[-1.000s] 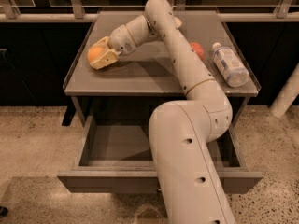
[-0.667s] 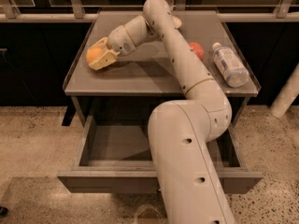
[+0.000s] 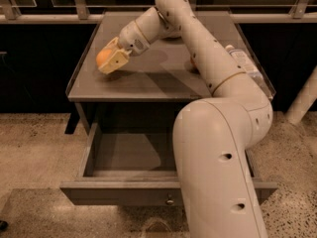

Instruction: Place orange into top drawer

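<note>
My gripper [image 3: 110, 59] is over the left part of the grey table top [image 3: 163, 76], near its left edge. Its pale fingers [image 3: 115, 61] are closed around the orange [image 3: 102, 57], a small round light-orange fruit. I cannot tell whether the orange rests on the top or is just above it. The top drawer [image 3: 124, 195] is pulled open below the table. Its grey inside [image 3: 129, 152] shows nothing in it where I can see. A small round metal knob [image 3: 170, 201] sits on the front panel. My arm hides the drawer's right part.
A clear plastic bottle [image 3: 243, 64] lies on the table's right side. A red apple [image 3: 192, 63] is mostly hidden behind my arm. A railing [image 3: 54, 18] runs behind the table. A white post [image 3: 302, 100] stands at the right on the speckled floor.
The gripper stays on the orange at almost the same spot on the left of the table top. The drawer stays open.
</note>
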Robot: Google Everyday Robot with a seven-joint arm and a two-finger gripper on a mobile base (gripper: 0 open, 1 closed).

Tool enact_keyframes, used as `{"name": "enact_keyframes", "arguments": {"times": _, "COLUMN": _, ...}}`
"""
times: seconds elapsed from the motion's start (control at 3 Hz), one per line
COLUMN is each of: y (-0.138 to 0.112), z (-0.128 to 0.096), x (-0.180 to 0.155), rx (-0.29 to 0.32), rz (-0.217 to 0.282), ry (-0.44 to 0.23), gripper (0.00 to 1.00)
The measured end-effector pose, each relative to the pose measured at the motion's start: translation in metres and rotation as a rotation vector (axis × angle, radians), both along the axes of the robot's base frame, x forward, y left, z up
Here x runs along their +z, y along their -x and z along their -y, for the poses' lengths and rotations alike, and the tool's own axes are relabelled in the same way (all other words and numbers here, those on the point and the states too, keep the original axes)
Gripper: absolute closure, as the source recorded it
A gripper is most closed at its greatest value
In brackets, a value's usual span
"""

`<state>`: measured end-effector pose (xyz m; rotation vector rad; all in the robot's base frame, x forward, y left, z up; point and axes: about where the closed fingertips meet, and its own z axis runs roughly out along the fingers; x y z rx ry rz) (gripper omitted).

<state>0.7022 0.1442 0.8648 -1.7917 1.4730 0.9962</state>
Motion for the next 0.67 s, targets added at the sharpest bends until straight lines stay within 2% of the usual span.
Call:
{"name": "enact_keyframes", "arguments": {"times": 0.33, "y": 0.030, "z": 0.029, "x": 0.011, "rx": -0.027, "rz": -0.015, "ry": 0.036, "gripper": 1.00}}
{"name": "enact_keyframes", "arguments": {"times": 0.67, "y": 0.071, "z": 0.058, "x": 0.015, "rx": 0.002, "rz": -0.026, "ry": 0.034, "gripper": 1.00}}
